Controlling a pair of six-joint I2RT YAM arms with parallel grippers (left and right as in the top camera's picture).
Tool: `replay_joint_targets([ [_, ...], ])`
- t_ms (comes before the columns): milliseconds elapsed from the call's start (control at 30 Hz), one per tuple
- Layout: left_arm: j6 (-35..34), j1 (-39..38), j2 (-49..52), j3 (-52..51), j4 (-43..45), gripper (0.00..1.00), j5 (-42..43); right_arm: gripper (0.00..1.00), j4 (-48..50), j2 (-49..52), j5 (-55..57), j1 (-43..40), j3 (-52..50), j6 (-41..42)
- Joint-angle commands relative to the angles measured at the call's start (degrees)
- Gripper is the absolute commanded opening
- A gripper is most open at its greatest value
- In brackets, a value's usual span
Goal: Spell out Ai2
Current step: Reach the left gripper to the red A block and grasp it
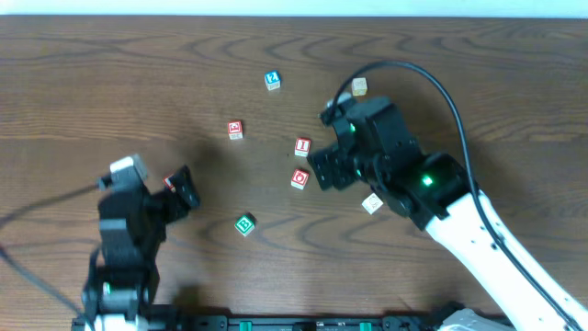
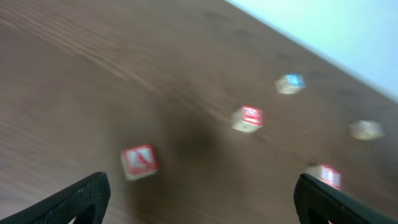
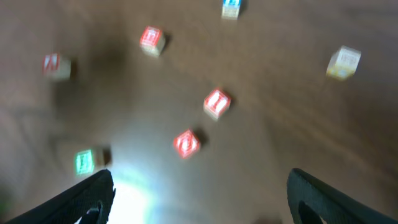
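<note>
The left gripper (image 2: 202,183) has its fingers spread wide around nothing, and the A cube (image 1: 169,182) lies just ahead of its tips, its red letter blurred. Further right are a red cube (image 1: 235,130) with an unreadable mark, a green cube (image 1: 244,223) marked B near the front, and the blue 2 cube (image 1: 272,81) towards the back. Right again, the red I cube (image 1: 302,147) lies just behind a red O cube (image 1: 299,178), both beside the right gripper (image 3: 200,177), which is also spread wide and empty.
</note>
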Motion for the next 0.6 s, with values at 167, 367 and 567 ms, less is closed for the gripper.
replay_joint_targets([
  [167,10.62,-0.22,27.93,18.53,-7.34,0.96,-16.17,0.86,9.68,3.98,-1.40,-6.38,0.20,1.90],
  [367,3.56,-0.28,42.93,26.32,-15.61,1.00,-13.03,0.86,9.92,5.81,-3.17,-11.72,0.20,4.46],
  [567,-3.41,-0.33,47.82,27.43,-20.96,1.00,-11.56,0.87,13.44,9.11,-3.13,-14.45,0.20,4.44],
])
